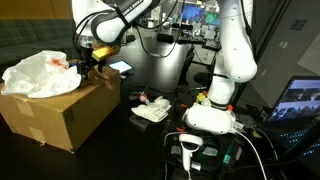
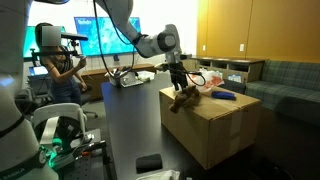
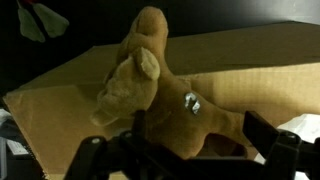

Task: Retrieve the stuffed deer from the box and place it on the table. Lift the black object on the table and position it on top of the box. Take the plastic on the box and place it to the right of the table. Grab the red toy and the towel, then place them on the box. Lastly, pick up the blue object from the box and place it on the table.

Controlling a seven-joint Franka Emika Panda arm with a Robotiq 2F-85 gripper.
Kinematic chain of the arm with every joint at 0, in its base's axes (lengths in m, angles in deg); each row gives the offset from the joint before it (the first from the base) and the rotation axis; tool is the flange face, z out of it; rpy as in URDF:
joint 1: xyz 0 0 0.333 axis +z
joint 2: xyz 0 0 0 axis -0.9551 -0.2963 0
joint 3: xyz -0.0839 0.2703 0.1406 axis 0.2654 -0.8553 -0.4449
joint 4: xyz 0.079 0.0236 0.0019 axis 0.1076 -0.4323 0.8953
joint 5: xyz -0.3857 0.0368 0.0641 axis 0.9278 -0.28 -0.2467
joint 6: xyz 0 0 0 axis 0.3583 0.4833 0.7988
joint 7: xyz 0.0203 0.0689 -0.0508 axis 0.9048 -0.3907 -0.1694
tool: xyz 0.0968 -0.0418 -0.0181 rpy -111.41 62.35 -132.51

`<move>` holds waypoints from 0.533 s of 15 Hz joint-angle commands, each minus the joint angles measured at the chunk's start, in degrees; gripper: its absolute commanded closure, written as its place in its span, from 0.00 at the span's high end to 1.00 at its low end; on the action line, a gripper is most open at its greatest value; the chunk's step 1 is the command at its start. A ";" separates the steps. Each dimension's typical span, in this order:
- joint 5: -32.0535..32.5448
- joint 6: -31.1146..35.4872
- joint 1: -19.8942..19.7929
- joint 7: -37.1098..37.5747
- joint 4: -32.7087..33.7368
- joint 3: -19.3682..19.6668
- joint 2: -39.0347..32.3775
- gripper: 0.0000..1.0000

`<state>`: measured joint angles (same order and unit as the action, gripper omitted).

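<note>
Gripper [image 1: 96, 63] is hanging over the far right corner of the cardboard box [image 1: 60, 115] in an exterior view, at the end of the Franka arm [image 1: 225, 50]. Its jaws are showing too small here to judge. White plastic [image 1: 40, 72] is lying crumpled on the box top, left of the gripper. A white towel [image 1: 152, 110] is resting on the dark table [image 1: 110, 150], right of the box. A white VR controller with a ring-shaped top [image 1: 190, 148] is standing nearer, in front of the robot base.

In an exterior view, the gripper [image 2: 180, 78] is pointing down just above the stuffed deer [image 2: 184, 97]. The deer is lying at the near left edge of the box [image 2: 215, 130] top, partly drooping over the side. The blue object [image 2: 223, 95] is lying on the box top, right of the deer. A person [image 2: 60, 70] is occupying the far left background.

In the wrist view, the gripper [image 3: 185, 150] is standing with jaws spread wide, one finger [image 3: 90, 155] on each side of the stuffed deer [image 3: 155, 95]. The deer is lying between them on the cardboard. Contact with the fingers cannot be confirmed.
</note>
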<state>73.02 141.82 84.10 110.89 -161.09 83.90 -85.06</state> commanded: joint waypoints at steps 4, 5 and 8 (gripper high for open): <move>-4.03 1.31 0.51 -1.03 3.18 2.49 -4.16 1.00; -4.40 1.34 0.54 -1.07 3.30 2.70 -4.53 0.96; -5.96 1.30 0.40 -1.71 3.30 2.96 -4.85 0.70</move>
<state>69.17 142.49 84.10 110.69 -159.41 85.96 -88.67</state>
